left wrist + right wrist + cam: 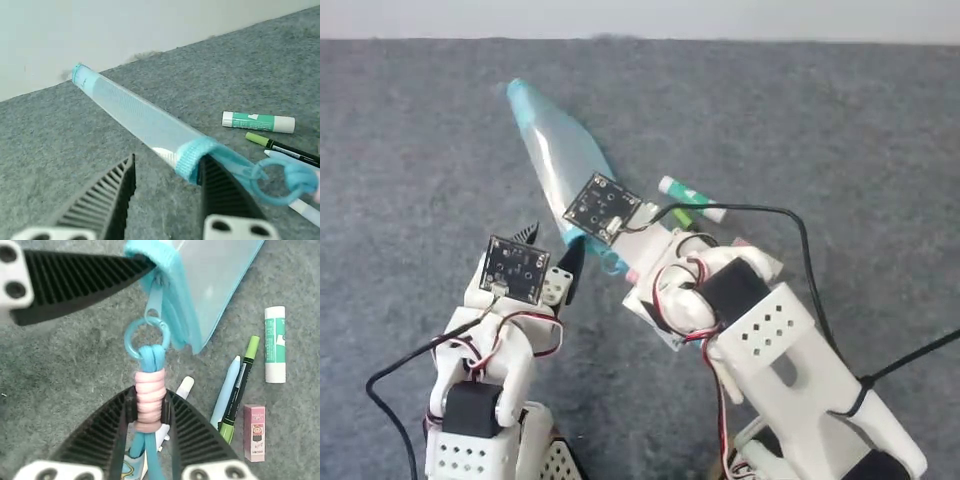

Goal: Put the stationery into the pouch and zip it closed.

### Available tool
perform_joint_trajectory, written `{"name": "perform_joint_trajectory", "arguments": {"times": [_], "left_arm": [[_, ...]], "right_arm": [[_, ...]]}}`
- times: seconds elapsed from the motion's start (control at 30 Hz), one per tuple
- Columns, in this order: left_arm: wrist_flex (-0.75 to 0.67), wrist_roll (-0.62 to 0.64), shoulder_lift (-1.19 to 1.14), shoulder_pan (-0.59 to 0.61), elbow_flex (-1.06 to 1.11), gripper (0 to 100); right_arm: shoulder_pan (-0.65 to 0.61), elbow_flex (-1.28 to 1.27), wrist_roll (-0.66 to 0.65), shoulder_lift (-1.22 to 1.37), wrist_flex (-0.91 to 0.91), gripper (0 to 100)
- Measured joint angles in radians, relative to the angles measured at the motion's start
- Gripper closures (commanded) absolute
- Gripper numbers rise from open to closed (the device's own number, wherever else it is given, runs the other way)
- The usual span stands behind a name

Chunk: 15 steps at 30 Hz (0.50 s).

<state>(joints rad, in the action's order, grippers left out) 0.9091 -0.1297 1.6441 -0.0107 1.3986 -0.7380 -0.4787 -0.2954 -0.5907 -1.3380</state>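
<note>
A translucent turquoise pouch (pixel 555 140) is held up above the grey carpet, its zip end towards the arms. In the right wrist view my right gripper (pixel 149 397) is shut on the pink-wrapped cord of the zip pull (pixel 148 405), just below its ring (pixel 146 337). My left gripper (pixel 167 165) stands open at the pouch's (pixel 140 117) near end, one finger (pixel 220 192) against the turquoise binding. Beside the pouch (pixel 220 275) lie a glue stick (pixel 275 345), a green pen (pixel 240 385), a light blue pen (pixel 225 390) and a pink eraser (pixel 254 432).
Grey carpet (pixel 820 110) covers the table up to a pale wall at the back. The right arm's body (pixel 780 340) and black cable (pixel 800 230) sit over the stationery side. A white item (pixel 182 387) lies partly under the right gripper.
</note>
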Motion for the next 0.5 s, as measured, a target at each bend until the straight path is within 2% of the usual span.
{"name": "perform_joint_trajectory", "arguments": {"times": [0.23,0.5], "left_arm": [[-0.028,0.0,0.003,0.0,0.018,77],[-0.126,-0.028,0.006,-0.005,0.072,91]], "right_arm": [[0.009,-0.012,-0.003,0.0,0.0,99.2],[-0.029,-0.077,-0.005,-0.164,-0.003,99.2]]}}
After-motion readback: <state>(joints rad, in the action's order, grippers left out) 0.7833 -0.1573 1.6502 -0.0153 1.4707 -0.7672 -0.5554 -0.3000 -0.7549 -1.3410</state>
